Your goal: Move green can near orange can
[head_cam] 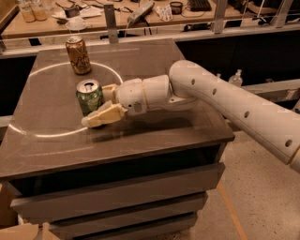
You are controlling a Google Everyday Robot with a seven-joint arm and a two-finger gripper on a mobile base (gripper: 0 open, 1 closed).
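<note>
The green can stands upright on the dark table, inside a pale ring marked on the top. My gripper reaches in from the right and straddles the can. One finger lies across the front of the can's base and the other is behind it. The jaws look open, and the can rests on the table. The orange can stands upright at the back left, about a can's height beyond the green can.
The white arm crosses the table's right half. The table's front and right edges drop to the floor. A rail and a cluttered desk run behind the table. A small bottle stands at the right, past the table.
</note>
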